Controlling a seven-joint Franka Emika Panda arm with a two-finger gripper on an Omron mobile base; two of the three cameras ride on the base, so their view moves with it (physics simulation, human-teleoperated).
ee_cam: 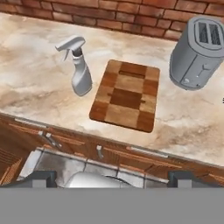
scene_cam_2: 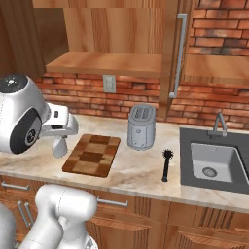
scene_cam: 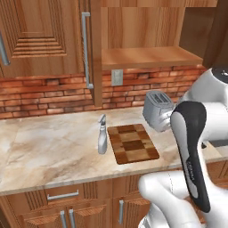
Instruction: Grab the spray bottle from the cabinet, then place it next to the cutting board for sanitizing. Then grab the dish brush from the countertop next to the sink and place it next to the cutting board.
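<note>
Risk at this stage lies in the reach for the slim black dish brush, which lies flat on the beige marbled stone countertop between the grey metal toaster and the dark grey recessed sink. A low, thin handle gives the fingers little to close on; a descent slightly off line would likely push it aside or roll it toward the basin. A wide swing of the arm could also clip the toaster. The pale grey plastic spray bottle stands upright just beside the checkered wooden cutting board, on its left edge in the left base view, so that step appears complete. The gripper has its jaws spread fully apart, holding and touching nothing, poised high above the board.
</note>
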